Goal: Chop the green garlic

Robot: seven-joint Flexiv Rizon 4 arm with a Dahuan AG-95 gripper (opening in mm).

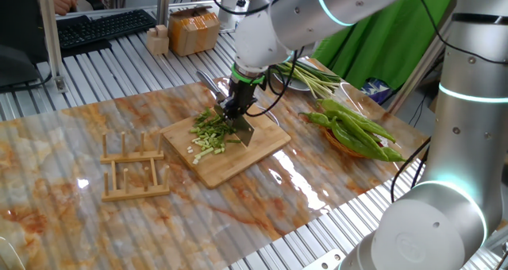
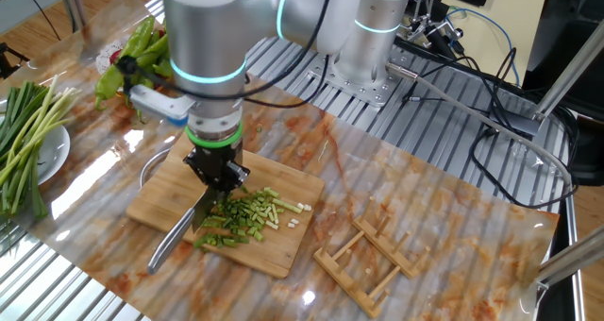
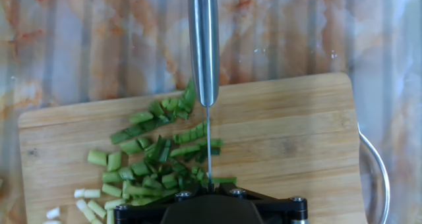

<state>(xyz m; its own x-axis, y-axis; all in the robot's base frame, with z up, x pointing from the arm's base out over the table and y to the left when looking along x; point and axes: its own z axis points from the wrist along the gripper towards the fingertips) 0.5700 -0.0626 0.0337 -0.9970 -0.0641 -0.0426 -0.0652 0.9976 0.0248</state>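
The green garlic [image 1: 210, 135] [image 2: 242, 216] [image 3: 153, 159] lies cut into short green and pale bits, heaped on a wooden cutting board [image 1: 266, 147] [image 2: 159, 196] [image 3: 290, 132]. My gripper [image 1: 235, 113] [image 2: 216, 182] [image 3: 208, 186] hangs over the heap, shut on a steel knife [image 1: 244, 133] [image 2: 179, 234] [image 3: 205, 46]. The blade stands on edge among the bits at the heap's right side in the hand view, and its handle points away from the hand. The fingers themselves are mostly hidden behind the black hand body.
A bundle of long uncut stalks [image 1: 313, 79] [image 2: 24, 142] rests on a white plate. Glossy green peppers [image 1: 357, 131] [image 2: 137, 52] lie beside it. A wooden rack [image 1: 135, 171] [image 2: 373, 255] stands on the marbled table. A metal rim [image 3: 377, 174] [image 2: 146, 165] curves by the board.
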